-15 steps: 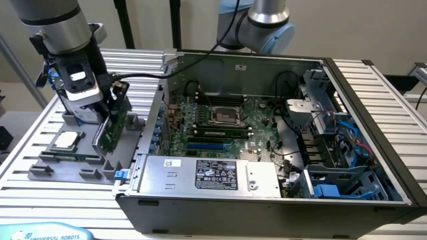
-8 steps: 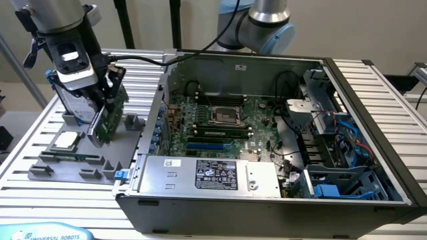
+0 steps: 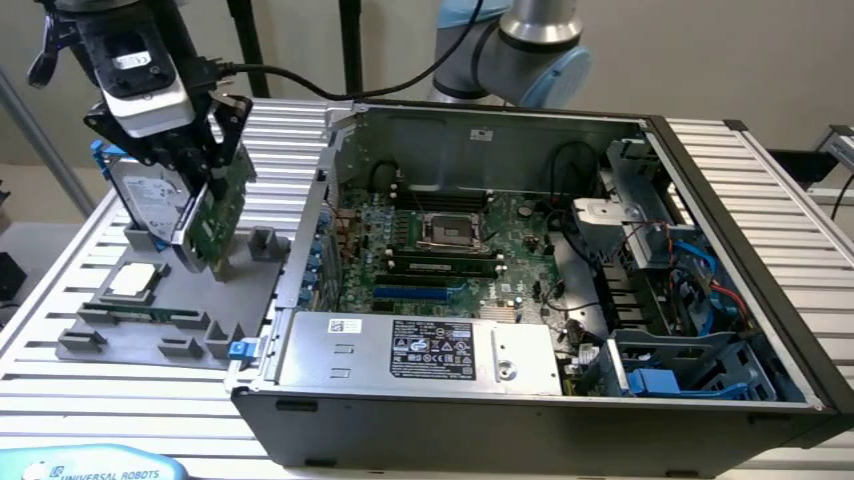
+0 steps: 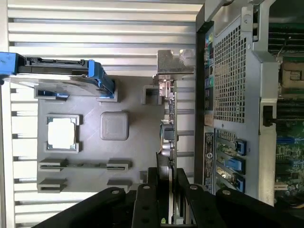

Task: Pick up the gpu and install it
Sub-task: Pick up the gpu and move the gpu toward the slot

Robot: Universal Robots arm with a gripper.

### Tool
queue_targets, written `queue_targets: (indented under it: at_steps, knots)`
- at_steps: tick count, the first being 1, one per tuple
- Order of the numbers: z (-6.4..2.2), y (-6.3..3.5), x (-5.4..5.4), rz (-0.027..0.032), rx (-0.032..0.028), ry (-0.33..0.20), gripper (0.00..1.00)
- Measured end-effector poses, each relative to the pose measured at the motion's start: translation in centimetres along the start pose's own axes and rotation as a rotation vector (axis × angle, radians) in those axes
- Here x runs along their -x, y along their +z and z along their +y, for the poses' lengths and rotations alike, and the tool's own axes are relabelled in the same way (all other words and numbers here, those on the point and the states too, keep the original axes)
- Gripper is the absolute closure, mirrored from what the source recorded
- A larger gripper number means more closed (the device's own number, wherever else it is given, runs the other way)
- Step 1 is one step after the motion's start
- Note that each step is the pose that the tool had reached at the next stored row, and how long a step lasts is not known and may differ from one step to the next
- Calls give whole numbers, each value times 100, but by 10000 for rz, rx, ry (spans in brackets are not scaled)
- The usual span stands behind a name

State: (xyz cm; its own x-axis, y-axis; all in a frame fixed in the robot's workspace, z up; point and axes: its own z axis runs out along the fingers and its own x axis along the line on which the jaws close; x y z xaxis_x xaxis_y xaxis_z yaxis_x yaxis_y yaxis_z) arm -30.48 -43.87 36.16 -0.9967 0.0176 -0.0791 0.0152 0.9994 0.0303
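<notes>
- Exterior view: the hand (image 3: 198,172) hangs above the grey fixture (image 3: 134,335) at the exterior view's left, its fingers pinched on the upper edge of the gpu (image 3: 220,215)
- The gpu stands on edge, slightly tilted, with its green face showing; its lower edge is down near the fixture, and I cannot tell whether the two touch
- The hard drive (image 3: 144,200) stands upright in the fixture beside the gpu, on the side away from the computer case (image 3: 534,400), with a wide gap between them
- A strip of bare slatted table (image 3: 287,140) lies between the gpu and the near wall of the case
- The case is open on top, with the motherboard (image 3: 441,240) exposed and well apart from the gpu
- Wrist view: the hand (image 4: 167,190) grips the gpu (image 4: 168,137) edge-on, one finger on each face; the silver bracket (image 4: 175,61) is at the end far from the hand
- The perforated wall of the computer case (image 4: 228,80) runs alongside the card, near it, with a slim gap between
- On the card's other side the grey fixture (image 4: 137,142) lies open; the processor chip (image 4: 61,133) and hard drive (image 4: 57,78) sit well apart from the card
</notes>
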Motion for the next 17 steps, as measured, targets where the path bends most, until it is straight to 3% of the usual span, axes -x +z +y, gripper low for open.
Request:
queue_targets:
  at_steps: [6, 11, 14, 17]
  knots:
    - [-3, -259, 187, 36, 59, -97, 74]
    - [-3, -470, 400, 95, 70, -126, 74]
    - [-3, -587, 545, 159, 69, -126, 74]
    - [-4, -666, 691, 275, 70, -123, 74]
